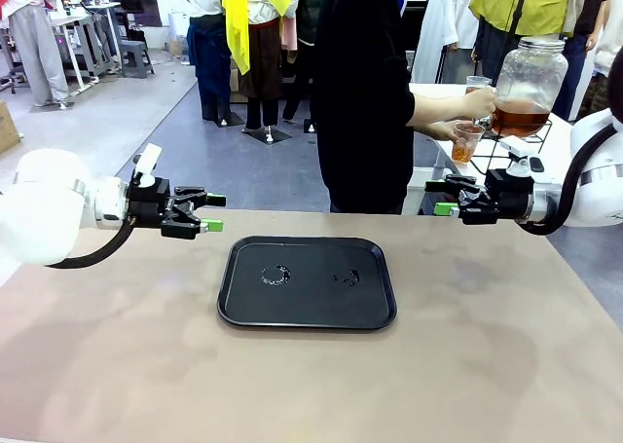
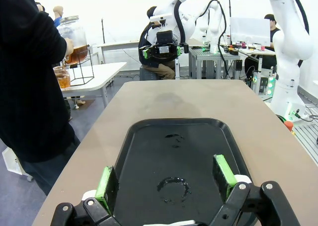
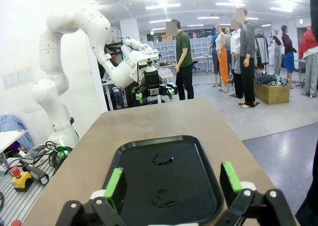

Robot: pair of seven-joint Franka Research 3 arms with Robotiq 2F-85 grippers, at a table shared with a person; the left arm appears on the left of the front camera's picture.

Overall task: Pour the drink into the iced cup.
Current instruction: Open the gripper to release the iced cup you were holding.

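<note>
Desk: tan top, bare but for the tray, kept free for the handover. I wait at its two sides.

Person: at the far edge, turned toward a side table beyond the far right corner, filling a cup; that is why nothing has reached me yet.

Tray: black, at the desk's middle nearer the far edge, between my arms. Two wet ring marks on it, one left of centre, one right. I judge it the landing spot for cups.

Jar: clear, lidded, on a wire stand on the side table, upright, the person's hand at its tap. The drink, amber, sits in its lower part.

Cup: clear, held under the jar by the other hand, part full of amber. Ice in it: cannot tell.

Left claw: by the left edge, level with the tray's far rim, pointing right, jaws wide, holding nothing.

Right claw: near the far right corner, pointing left, jaws wide, holding nothing. Both parked clear of the tray, I judge, until a cup arrives.
</note>
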